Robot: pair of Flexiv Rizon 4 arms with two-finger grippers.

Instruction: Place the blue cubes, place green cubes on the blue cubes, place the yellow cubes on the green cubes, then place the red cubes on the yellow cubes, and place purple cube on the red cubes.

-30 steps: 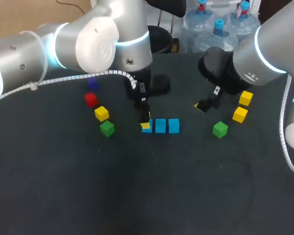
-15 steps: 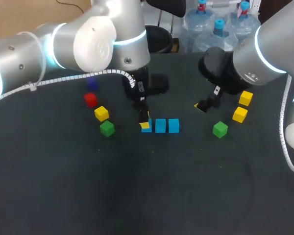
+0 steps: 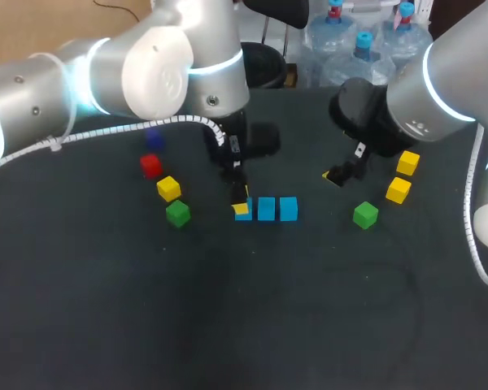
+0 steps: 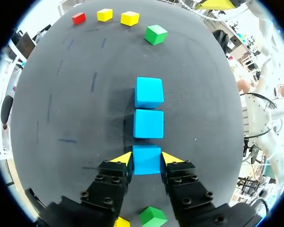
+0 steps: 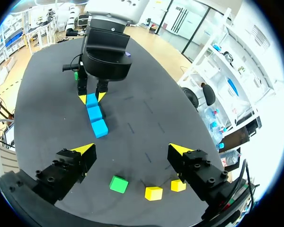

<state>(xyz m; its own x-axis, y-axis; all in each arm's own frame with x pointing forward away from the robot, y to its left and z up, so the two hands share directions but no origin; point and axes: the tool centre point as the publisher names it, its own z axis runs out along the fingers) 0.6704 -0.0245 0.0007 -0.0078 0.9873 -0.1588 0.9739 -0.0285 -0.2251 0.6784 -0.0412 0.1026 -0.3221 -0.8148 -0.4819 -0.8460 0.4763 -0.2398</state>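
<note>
The left gripper (image 4: pixel 146 158) has its fingers closed on the end blue cube (image 4: pixel 146 163), which sits on the table (image 4: pixel 71 109) in a close row with two more blue cubes (image 4: pixel 148 124). The right gripper (image 5: pixel 131 150) hangs well apart, fingers spread wide above a green cube (image 5: pixel 118 184).

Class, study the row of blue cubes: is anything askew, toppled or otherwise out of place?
Nothing stands out. The three blue cubes lie flat in one straight row, and the left gripper clasps the end cube squarely from both sides.
</note>
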